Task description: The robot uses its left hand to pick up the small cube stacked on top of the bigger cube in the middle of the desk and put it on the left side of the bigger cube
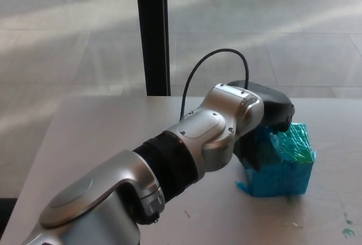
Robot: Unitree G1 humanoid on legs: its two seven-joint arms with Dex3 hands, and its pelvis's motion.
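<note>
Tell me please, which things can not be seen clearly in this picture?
- Head view: fingers of the left hand, hidden behind the wrist and the blue cube; open or shut is unclear.
- Head view: whether a small cube lies on the blue cube or in the hand; the hand covers that spot.
- Right hand: outside the picture.
- Desk: near part hidden by the arm.

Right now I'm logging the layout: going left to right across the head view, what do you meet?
Desk's bare left part → black post → left hand → blue-green cube.
</note>
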